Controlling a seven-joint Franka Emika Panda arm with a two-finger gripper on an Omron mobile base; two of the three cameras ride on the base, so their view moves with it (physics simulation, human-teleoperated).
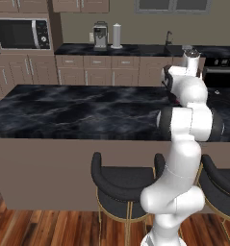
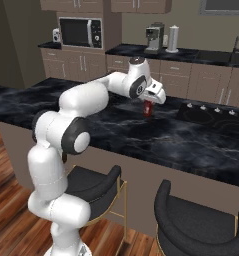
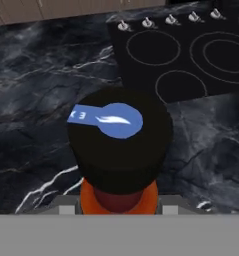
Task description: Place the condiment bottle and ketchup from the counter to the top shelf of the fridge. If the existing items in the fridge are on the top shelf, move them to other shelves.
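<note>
Early going: the gripper point(image 2: 150, 102), jaws apparently pinching the condiment bottle point(image 3: 120, 145), stands on the counter point(image 2: 141, 135), stovetop point(image 3: 191, 50) at one o'clock, fridge trip pending.

Black marble counter point(image 2: 201, 145); condiment bottle point(image 2: 148, 108) standing on it.

Base views flank counter point(image 1: 78, 108), hand view close

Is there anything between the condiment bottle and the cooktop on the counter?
No. In the hand view, only bare black counter lies between the condiment bottle and the cooktop. The gripper is shut on the bottle.
</note>
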